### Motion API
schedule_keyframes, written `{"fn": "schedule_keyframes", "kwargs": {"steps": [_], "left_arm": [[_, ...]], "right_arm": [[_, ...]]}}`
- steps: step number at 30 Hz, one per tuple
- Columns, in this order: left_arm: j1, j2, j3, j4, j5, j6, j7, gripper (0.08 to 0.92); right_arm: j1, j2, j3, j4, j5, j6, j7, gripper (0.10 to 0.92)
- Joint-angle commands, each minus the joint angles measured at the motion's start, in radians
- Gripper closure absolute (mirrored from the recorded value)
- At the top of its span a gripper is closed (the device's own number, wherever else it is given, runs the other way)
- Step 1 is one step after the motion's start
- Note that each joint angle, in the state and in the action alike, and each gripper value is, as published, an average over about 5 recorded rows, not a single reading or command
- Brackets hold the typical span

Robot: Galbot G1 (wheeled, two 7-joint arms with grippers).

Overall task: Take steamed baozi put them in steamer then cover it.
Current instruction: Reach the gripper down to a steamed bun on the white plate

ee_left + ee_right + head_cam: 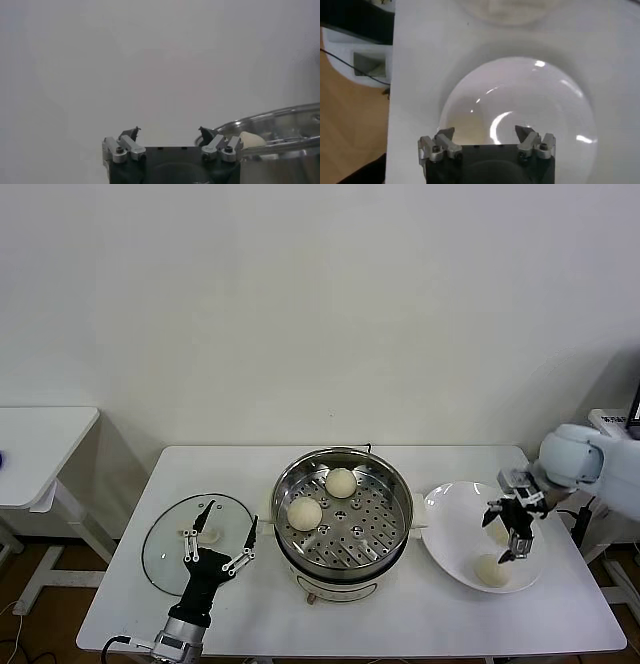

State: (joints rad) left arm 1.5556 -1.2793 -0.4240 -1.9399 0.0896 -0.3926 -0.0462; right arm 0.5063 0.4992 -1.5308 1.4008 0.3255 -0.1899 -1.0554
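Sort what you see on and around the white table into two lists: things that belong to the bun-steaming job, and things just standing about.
Belongs to the job:
- steamed baozi, two in the steamer, others on the plate
- steamer
- cover
- plate
- right pincer, open over the plate
- left pincer, open over the cover

Standing about:
- side table

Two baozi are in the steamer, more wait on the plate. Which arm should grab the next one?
Right, probably. The right end effector hangs open over the white plate, just above a baozi. The left end effector is open over the glass lid, across the steamer from the plate.
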Motion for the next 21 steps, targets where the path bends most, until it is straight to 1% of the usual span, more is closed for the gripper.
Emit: {"fn": "schedule_keyframes", "kwargs": {"steps": [1, 18, 21], "left_arm": [[0.001, -0.001, -0.002, 0.000, 0.001, 0.000, 0.000, 0.177], [0.002, -0.001, -0.009, 0.009, 0.001, 0.001, -0.001, 0.177], [0.001, -0.002, -0.008, 0.010, 0.001, 0.000, -0.001, 0.177]], "right_arm": [[-0.173, -0.020, 0.100, -0.034, -0.040, 0.008, 0.001, 0.203], [-0.244, 0.021, 0.171, -0.105, -0.054, 0.007, 0.011, 0.203], [-0.245, 0.022, 0.173, -0.111, -0.055, 0.007, 0.009, 0.220]]}}
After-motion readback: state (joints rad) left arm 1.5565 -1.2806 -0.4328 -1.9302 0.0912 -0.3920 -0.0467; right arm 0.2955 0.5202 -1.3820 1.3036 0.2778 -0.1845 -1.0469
